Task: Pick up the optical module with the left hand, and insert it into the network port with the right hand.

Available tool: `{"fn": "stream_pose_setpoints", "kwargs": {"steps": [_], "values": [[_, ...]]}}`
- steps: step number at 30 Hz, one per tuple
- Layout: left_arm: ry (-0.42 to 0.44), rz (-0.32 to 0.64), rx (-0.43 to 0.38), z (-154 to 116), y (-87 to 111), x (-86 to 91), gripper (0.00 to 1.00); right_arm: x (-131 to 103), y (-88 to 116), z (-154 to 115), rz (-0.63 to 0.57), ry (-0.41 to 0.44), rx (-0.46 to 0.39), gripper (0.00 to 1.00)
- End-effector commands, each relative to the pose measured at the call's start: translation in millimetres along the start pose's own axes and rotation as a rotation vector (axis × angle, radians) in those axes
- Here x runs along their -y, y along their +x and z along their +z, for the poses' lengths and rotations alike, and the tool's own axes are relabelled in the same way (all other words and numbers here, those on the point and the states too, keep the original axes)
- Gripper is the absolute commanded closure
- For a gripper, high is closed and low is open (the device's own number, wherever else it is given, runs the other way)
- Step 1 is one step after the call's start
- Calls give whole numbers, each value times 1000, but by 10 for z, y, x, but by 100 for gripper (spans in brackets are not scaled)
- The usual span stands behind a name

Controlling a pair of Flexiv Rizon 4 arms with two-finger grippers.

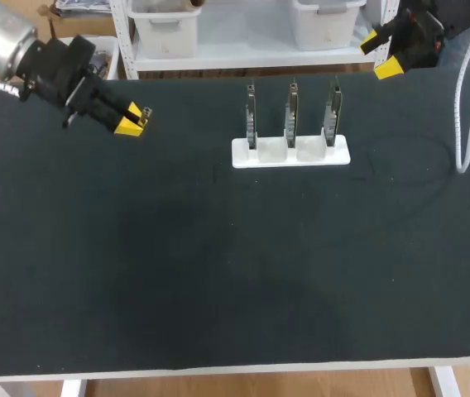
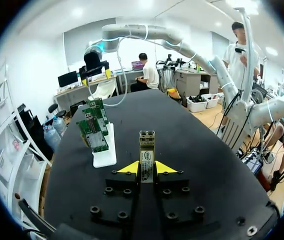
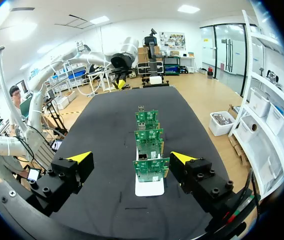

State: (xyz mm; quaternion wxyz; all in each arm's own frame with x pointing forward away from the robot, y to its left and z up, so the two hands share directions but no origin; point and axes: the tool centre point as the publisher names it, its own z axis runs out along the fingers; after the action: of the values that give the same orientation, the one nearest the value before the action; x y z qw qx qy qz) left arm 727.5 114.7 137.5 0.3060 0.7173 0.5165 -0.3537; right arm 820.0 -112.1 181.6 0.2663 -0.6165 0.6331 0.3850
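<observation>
Head view is showing the left hand (image 1: 133, 121) hovering over the far left part of the desk (image 1: 177, 273), pinching the module (image 1: 145, 116) between its yellow tips, well apart from the white stand (image 1: 291, 152) that is sitting near the desk's far middle. Three cards (image 1: 291, 112) are standing upright in the stand, side by side in a row. The right hand (image 1: 383, 53) is hanging at the far right corner, above the desk's back edge, with its fingers spread and nothing between them. A white cable (image 1: 465, 107) is trailing down onto the desk at the right, apart from the stand. Left wrist view is showing the module (image 2: 147, 150) lying lengthwise between the tips of the left hand (image 2: 147, 168), both tips pressing on its sides and its metal end sticking out ahead of them over the desk (image 2: 192, 145); the stand (image 2: 105, 156) and cards (image 2: 95, 131) are sitting ahead and off to one side. Right wrist view is showing the right hand (image 3: 132, 158) with its fingers wide apart, while the stand (image 3: 149, 189) and the three cards (image 3: 151, 170) are lining up one behind another ahead of it, seen between the two tips but touching neither. The left hand (image 3: 121, 83) is showing far across the desk (image 3: 102, 130), beyond the cards.
</observation>
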Motion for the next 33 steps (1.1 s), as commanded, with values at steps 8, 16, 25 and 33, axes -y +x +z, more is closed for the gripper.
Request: {"fn": "stream_pose_setpoints", "kwargs": {"steps": [8,16,25,33], "values": [[3,1,-2,-3,-8,-12,100,81,-14,-19,1,-388,-2,0],[-39,41,16,-16,-131,-69,100,81,-14,-19,1,-388,-2,0],[-119,192,142,-3,-621,-434,100,81,-14,-19,1,-388,-2,0],[-109,254,243,111,-880,-745,100,81,-14,-19,1,-388,-2,0]]}}
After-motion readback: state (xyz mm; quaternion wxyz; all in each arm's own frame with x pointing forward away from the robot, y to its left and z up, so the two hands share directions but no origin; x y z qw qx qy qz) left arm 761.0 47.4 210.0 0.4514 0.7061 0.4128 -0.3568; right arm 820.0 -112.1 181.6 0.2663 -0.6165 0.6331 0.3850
